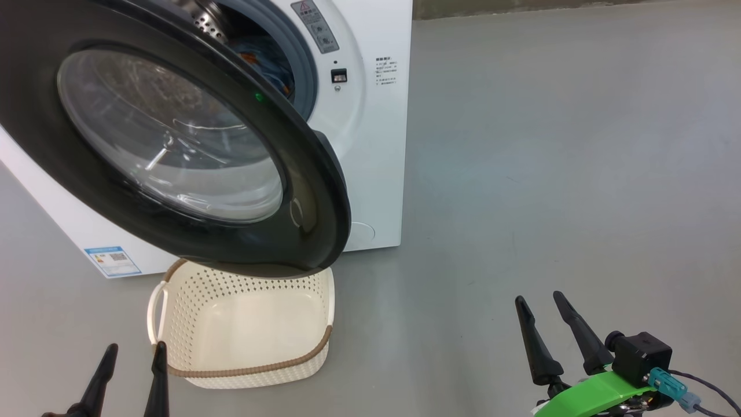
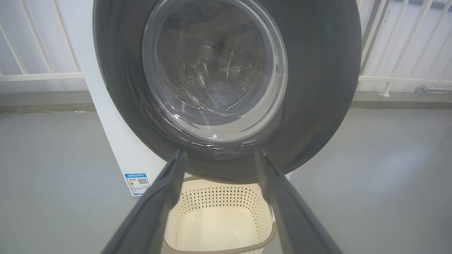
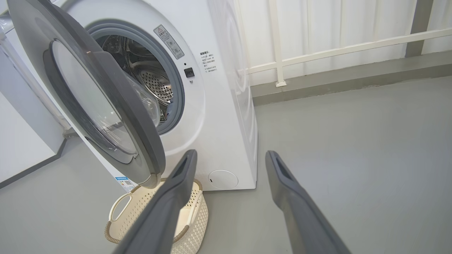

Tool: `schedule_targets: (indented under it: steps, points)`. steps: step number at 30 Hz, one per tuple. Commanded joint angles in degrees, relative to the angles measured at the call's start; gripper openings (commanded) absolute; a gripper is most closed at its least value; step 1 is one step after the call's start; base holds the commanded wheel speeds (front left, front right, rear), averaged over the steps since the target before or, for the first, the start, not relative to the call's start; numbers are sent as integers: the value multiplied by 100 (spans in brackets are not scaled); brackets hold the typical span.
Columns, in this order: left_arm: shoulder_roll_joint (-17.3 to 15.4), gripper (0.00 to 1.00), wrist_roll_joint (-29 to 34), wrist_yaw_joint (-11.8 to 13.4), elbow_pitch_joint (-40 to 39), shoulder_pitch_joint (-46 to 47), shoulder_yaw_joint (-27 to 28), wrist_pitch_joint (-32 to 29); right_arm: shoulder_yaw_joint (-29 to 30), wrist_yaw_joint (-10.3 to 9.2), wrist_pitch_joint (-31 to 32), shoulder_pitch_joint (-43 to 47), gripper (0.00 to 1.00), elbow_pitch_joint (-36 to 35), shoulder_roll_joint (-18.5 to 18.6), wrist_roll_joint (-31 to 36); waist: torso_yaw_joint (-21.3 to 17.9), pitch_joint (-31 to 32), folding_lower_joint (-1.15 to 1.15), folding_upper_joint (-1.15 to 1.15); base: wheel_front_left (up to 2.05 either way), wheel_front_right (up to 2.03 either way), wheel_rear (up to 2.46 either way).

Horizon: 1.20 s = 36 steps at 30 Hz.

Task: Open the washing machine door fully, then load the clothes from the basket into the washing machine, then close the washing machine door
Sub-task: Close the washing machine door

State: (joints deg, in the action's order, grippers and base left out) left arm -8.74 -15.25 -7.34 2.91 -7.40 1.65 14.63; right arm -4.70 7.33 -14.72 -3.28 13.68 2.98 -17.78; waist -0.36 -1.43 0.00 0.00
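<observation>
Loading looked finished: my left gripper [image 1: 135,347] hung wide open and empty beside the bare basket [image 1: 255,368]; above it the washing machine door [image 1: 312,174] stood half open, clothes [image 1: 272,63] inside the drum [image 1: 202,20]. My right gripper [image 1: 539,298], equally open and empty, should next push that door shut.

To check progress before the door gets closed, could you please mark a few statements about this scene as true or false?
1. The basket is empty. True.
2. The washing machine door is shut. False: it stands open, swung out above the basket.
3. The right gripper holds a garment. False: it is open and empty.
4. Blue clothes lie inside the drum. True.
</observation>
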Motion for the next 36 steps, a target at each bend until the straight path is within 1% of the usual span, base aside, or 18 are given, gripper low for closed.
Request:
schedule_targets:
  steps: [1, 9, 10, 11, 12, 13, 17, 20, 25, 28, 32, 36]
  points:
    - [-88, 100, 29, -14, -103, 105, 194, 37, -116, 16, -28, -3, 100, -134, -11, 53, 5, -1, 0, 0, 0, 0, 0]
    - [-74, 100, -11, -14, -116, 96, 168, 37, -131, 16, -28, 6, 100, -132, -11, 63, 16, -8, 0, 0, 0, 0, 0]
    - [-73, 100, -13, -14, -119, 94, 170, 37, -135, 16, -28, 7, 79, -128, -11, 64, 15, -9, 0, 0, 0, 0, 0]
    - [-73, 100, -13, -14, -119, 94, 170, 37, -135, 16, -28, 7, 79, -128, -11, 64, 15, -9, 0, 0, 0, 0, 0]
    - [-72, 100, -15, -14, -120, 92, 174, 37, -140, 16, -28, 7, 38, -124, -11, 65, 12, -11, 0, 0, 0, 0, 0]
    - [-71, 100, -16, -14, -121, 89, 180, 37, -146, 16, -28, 2, 0, -131, -11, 62, 7, -14, 0, 0, 0, 0, 0]
    - [-70, 100, -25, -14, -130, 81, 178, 37, -130, 16, -28, -39, 0, -319, -11, -9, -6, -18, 0, 0, 0, 0, 0]
    - [-72, 100, -36, -14, -133, 95, 162, 37, -74, 16, -28, -74, 0, -658, -11, -87, -7, -30, 0, 0, 0, 0, 0]
    - [-73, 100, -67, -14, -138, 121, 148, 37, -51, 16, -28, -168, 0, -1621, -11, -508, -10, -63, 0, 0, 0, 0, 0]
    - [-74, 100, -86, -14, -130, 142, 122, 37, -144, 16, -28, -303, 0, -2266, -11, -483, -1, -83, 0, 0, 0, 0, 0]
    - [-78, 100, -119, -14, -121, 200, 72, 37, -410, 16, -28, -481, 0, -2961, -11, -339, 50, -120, 0, 0, 0, 0, 0]
    - [-59, 100, -139, -14, -102, 258, 39, 37, -1074, 16, -28, -679, 0, -3365, -11, -199, 134, -164, 0, 0, 0, 0, 0]
